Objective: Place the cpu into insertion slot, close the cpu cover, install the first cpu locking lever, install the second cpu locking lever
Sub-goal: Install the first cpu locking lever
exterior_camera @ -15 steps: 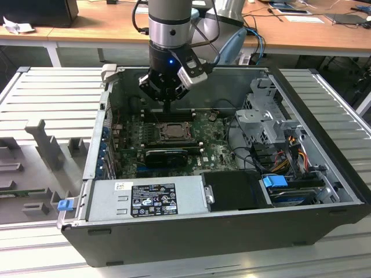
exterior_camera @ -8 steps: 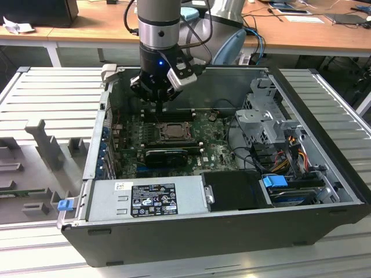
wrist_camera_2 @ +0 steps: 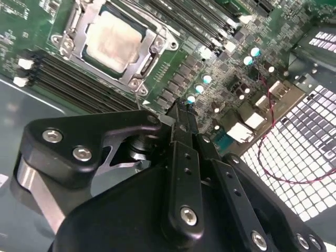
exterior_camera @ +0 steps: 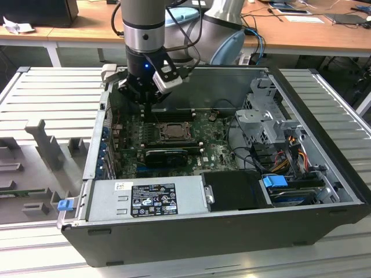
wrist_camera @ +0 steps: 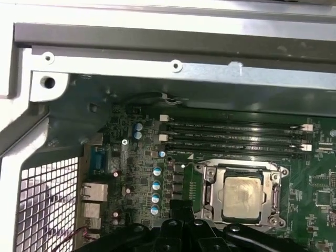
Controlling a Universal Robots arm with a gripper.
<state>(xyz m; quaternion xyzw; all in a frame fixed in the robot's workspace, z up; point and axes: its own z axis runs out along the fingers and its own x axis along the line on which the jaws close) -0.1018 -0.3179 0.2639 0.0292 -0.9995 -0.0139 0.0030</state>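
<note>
Where the arm (exterior_camera: 142, 29) dips into the open case (exterior_camera: 220, 234), the gripper (exterior_camera: 149, 105) hangs over the green board (exterior_camera: 213, 153), just beside the slot (exterior_camera: 161, 134) on the exterior view's left and clear of it. Seen in the second wrist view, it is clenched, fingertips (wrist_camera_2: 182, 114) pressed together with nothing between them, above a row of capacitors (wrist_camera_2: 207, 79). The cpu (wrist_camera: 241, 195) lies flat in the slot, dull silver top up. The cover (wrist_camera: 209, 191) is down around it, its window framing the chip. Memory slots (wrist_camera: 236, 137) run along both sides of the slot. A power supply (exterior_camera: 110, 200) and a black graphics card (exterior_camera: 168, 156) sit nearer the exterior camera, well apart from the gripper
</note>
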